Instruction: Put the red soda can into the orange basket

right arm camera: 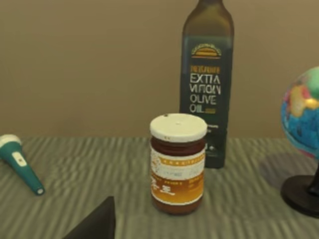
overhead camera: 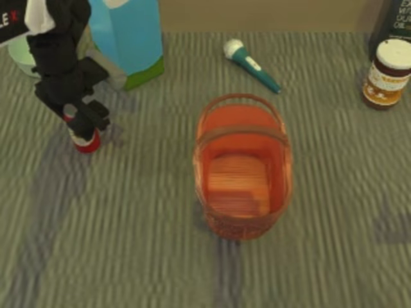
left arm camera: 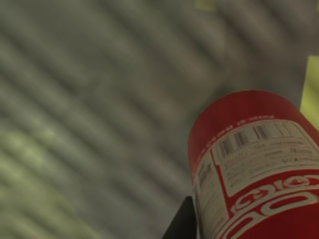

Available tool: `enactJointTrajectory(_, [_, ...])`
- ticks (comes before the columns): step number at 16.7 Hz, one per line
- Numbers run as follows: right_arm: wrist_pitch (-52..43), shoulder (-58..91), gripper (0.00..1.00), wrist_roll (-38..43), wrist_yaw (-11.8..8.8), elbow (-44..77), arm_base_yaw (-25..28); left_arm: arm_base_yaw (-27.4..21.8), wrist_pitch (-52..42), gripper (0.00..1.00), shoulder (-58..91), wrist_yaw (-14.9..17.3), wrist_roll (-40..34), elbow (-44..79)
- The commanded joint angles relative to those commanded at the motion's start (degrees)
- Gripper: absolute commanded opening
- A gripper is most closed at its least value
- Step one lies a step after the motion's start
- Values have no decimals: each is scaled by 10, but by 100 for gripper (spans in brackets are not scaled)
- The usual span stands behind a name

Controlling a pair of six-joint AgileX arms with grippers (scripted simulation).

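The red soda can (overhead camera: 85, 140) stands on the grey bench (overhead camera: 128, 224), well to the left of the orange basket (overhead camera: 242, 168), with the left tool (overhead camera: 82, 117) down over its top and clamped on it. The left wrist view shows the can's label close up beside one dark finger (left arm camera: 180, 224). Behind the can sit a blue carton (overhead camera: 128, 35) and a pale green bowl (overhead camera: 20, 54). A teal microphone (overhead camera: 250, 64) lies beyond the basket; a brown jar (overhead camera: 387, 74) and a dark oil bottle (right arm camera: 207, 79) stand far to its right. Whether the right tool is apart or together I cannot tell.
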Motion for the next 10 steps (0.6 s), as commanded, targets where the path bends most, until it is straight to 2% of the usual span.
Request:
enactJointTrajectory(1, [0, 0, 100, 0, 0, 0, 0, 0, 0, 2, 0, 0, 0, 0])
enactJointTrajectory(2, [0, 0, 100, 0, 0, 0, 0, 0, 0, 0, 0, 0, 0, 0])
enactJointTrajectory(10, [0, 0, 100, 0, 0, 0, 0, -1, 0, 0, -1, 0, 1, 0])
